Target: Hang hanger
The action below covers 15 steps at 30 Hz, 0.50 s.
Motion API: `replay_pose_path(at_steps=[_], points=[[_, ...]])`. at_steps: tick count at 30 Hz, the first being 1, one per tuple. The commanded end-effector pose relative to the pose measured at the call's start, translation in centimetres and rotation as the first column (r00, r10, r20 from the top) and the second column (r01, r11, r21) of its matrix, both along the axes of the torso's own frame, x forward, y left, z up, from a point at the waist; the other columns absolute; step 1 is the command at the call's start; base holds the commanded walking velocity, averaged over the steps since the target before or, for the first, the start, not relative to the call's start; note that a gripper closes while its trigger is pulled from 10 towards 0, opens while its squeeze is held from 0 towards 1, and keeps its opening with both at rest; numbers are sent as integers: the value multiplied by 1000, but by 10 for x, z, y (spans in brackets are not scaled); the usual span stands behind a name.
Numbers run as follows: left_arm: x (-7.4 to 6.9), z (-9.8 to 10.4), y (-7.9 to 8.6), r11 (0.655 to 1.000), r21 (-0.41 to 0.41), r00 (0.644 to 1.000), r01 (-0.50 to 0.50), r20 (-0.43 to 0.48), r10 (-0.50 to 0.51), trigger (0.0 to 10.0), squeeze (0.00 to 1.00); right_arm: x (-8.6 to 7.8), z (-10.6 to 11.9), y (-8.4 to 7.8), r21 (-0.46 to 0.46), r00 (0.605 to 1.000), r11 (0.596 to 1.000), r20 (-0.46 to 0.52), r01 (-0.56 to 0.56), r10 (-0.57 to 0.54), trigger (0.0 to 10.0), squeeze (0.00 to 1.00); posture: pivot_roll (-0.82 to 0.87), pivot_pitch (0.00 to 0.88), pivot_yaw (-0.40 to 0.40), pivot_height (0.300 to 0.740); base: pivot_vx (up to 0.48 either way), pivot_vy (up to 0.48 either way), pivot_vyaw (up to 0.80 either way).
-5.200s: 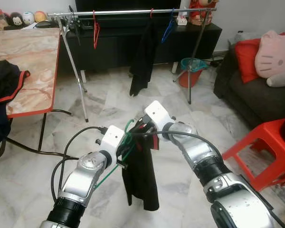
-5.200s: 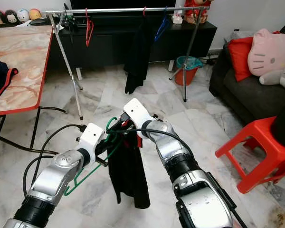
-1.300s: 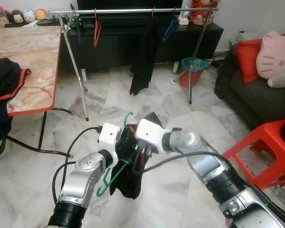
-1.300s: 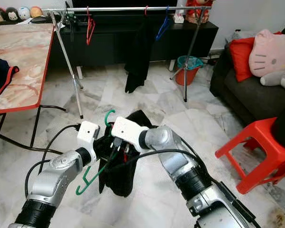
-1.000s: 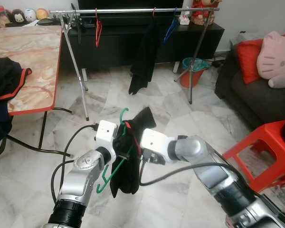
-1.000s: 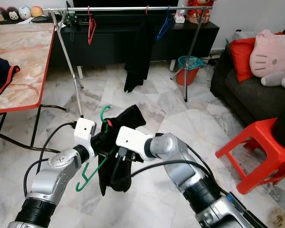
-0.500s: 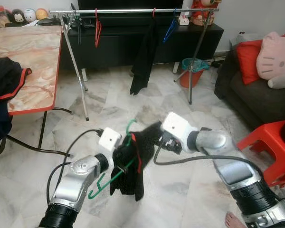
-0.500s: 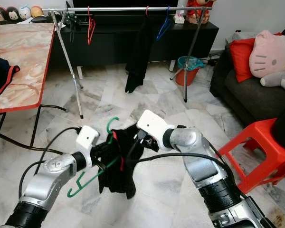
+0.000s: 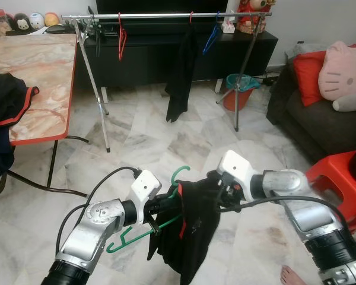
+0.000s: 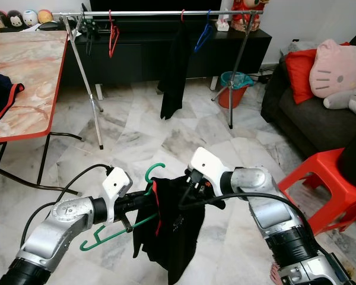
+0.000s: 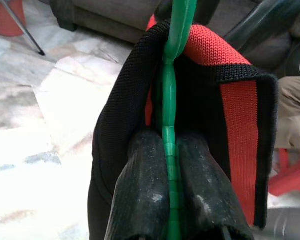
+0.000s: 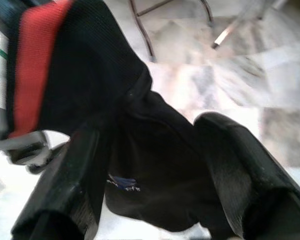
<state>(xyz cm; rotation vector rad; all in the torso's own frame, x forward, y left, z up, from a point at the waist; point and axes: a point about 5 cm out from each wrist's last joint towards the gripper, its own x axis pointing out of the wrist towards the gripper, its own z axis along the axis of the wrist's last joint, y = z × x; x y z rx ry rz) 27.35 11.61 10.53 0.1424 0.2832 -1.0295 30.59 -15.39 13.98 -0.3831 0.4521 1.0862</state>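
Left wrist view: left gripper (image 11: 171, 150) pinches a thin green plastic hanger (image 11: 176, 30) draped in knitted black-and-red garment (image 11: 240, 115). Right gripper (image 12: 155, 165) fingers spread, cloth between them. Clothes rail (image 9: 166, 14) well beyond.

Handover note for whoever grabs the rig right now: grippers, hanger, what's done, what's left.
Left gripper: shut on the green plastic hanger, fingers pinching its thin bar, held low in front of the robot.
Right gripper: open, fingers on either side of the black garment with red trim that drapes over the hanger.
Silver clothes rail: across the room ahead, already carrying a red hanger, a blue hanger and a hanging black garment.
Done: garment is partly on the hanger, hanger is in hand.
Left: get the garment over the bare hanger arm, walk to the rail, hook the hanger over it, let go.
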Motion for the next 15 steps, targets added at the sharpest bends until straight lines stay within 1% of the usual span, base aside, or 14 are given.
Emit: replay_pose_path(at_steps=[1,2,3,4,5,6,8,9,12,13,15], points=[[-2,5,-4,999,-15,999,33,18,-33,10000,0,-1,3,-12,57,1000,998,-13,-16,17,10000,0,26,47,-109,740,0,0,0],[-2,5,-4,999,-15,999,33,18,-33,10000,0,-1,3,-12,57,1000,998,-13,-16,17,10000,0,26,47,-109,740,0,0,0],[-2,4,-4,999,-16,999,42,15,-42,10000,0,0,-3,-23,44,999,999,-28,-17,18,10000,0,26,47,-109,740,0,0,0],[-3,5,-4,999,-18,999,51,12,-51,10000,0,-1,-8,-28,6,999,1000,-28,-22,22,10000,0,27,47,-110,740,0,0,0],[-3,5,-4,999,-18,999,51,12,-51,10000,0,-1,-8,-28,6,999,1000,-28,-22,22,10000,0,27,47,-110,740,0,0,0],[-5,6,-5,998,-22,998,66,6,-66,10000,0,-1,-11,-34,-30,999,999,-34,-31,30,10000,0,27,47,-110,740,0,0,0],[-6,6,-5,997,-23,997,73,3,-73,10000,0,-2,-12,-36,-31,999,999,-39,-34,33,10000,0,27,47,-110,740,0,0,0],[-7,7,-5,996,-27,996,84,-2,-84,10000,0,-2,-11,-37,-15,998,999,-49,-46,45,10000,0,26,42,-111,740,0,0,0],[-9,6,-5,995,-25,995,95,-10,-95,10000,0,-4,-11,-38,-18,996,997,-58,-76,75,10000,0,25,36,-108,740,0,0,0],[-9,5,-5,995,-21,995,101,-13,-102,10000,0,-3,-13,-39,-28,995,996,-60,-87,85,10000,0,25,36,-108,740,0,0,0],[-9,6,-5,994,-20,994,105,-11,-106,10000,0,1,-15,-40,-26,995,997,-67,-75,73,10000,0,25,36,-108,740,0,0,0]])
